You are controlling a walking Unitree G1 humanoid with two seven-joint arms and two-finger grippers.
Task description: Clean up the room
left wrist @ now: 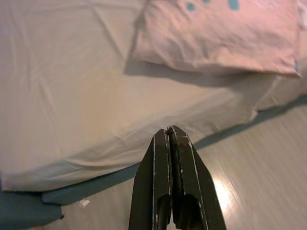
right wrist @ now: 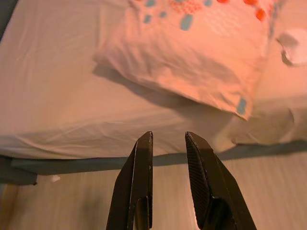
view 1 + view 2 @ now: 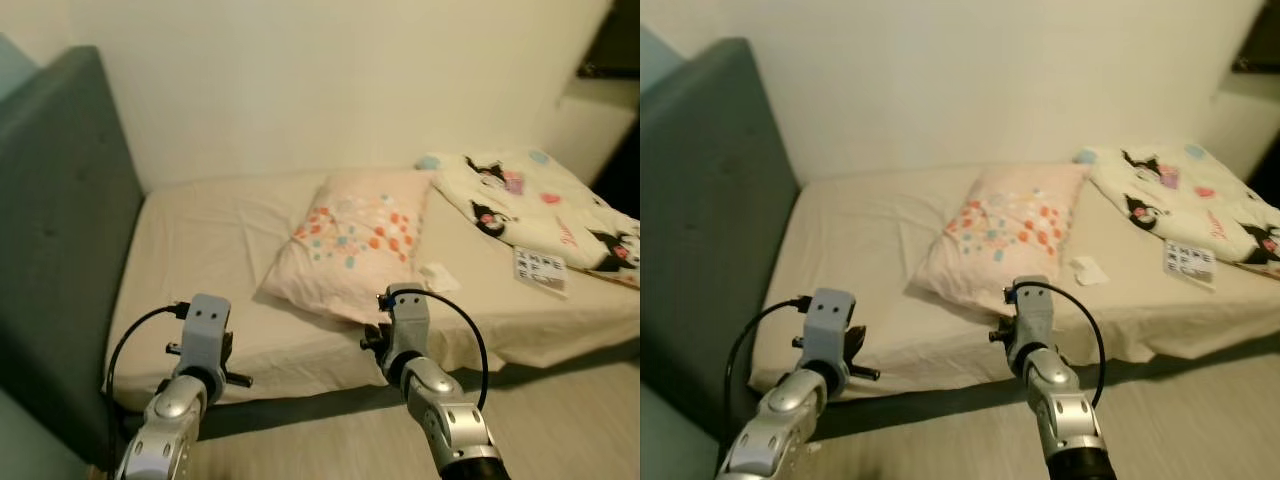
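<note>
We face the bed (image 3: 200, 250) with both end effectors empty.
Our left end effector (image 1: 171, 139) is pressed closed; our right end effector (image 2: 169, 143) stands slightly parted. The dotted pink pillow (image 3: 352, 240) lies just beyond the right one, a cartoon-print blanket (image 3: 530, 200) farther right.

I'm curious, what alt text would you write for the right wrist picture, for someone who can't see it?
The right gripper, its two black fingers open, hangs over a pale wood floor at the edge of a bed. A pink pillow with blue and orange spots lies on the cream sheet.
</note>
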